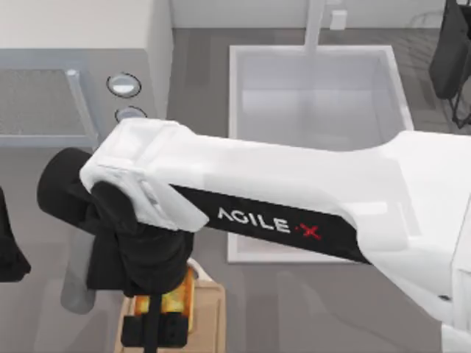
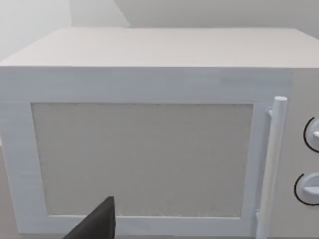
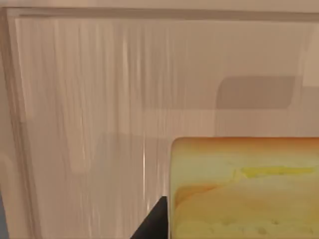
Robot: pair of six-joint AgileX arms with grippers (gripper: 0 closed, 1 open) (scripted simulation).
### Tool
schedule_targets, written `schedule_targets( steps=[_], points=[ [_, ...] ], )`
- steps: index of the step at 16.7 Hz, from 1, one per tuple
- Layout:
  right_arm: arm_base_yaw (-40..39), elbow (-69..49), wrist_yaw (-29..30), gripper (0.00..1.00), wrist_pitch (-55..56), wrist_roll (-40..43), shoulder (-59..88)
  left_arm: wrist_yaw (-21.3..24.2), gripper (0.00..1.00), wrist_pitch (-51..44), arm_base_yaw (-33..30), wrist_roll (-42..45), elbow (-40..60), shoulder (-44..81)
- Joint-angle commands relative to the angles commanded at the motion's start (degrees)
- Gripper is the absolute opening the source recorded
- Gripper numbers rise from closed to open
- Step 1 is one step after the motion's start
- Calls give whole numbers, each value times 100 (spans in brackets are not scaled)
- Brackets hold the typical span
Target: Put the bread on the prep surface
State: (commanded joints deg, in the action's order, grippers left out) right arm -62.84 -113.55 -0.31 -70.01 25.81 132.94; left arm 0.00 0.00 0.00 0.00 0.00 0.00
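A golden-orange piece of bread (image 3: pixel 244 191), its top edge a deeper orange and its face paler yellow, sits close before the camera. Behind and beneath it spreads the light tan wooden cutting board (image 3: pixel 99 99) with streaky grain and a grooved rim running along its edges. A black fingertip (image 3: pixel 154 224) of the right gripper juts in just beside the bread's edge.

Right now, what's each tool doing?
Right tool: over the cutting board, shut on the bread.
Left tool: parked facing the microwave; state cannot be told.
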Motion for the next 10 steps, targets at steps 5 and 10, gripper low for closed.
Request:
schedule_targets(
  steps=[5,10],
  points=[
    [-4,241,-7,0,289,-4,46,0,100,0,0,0,0,0],
    [-19,475,3,0,576,0,114,0,100,0,0,0,0,0]
  ],
)
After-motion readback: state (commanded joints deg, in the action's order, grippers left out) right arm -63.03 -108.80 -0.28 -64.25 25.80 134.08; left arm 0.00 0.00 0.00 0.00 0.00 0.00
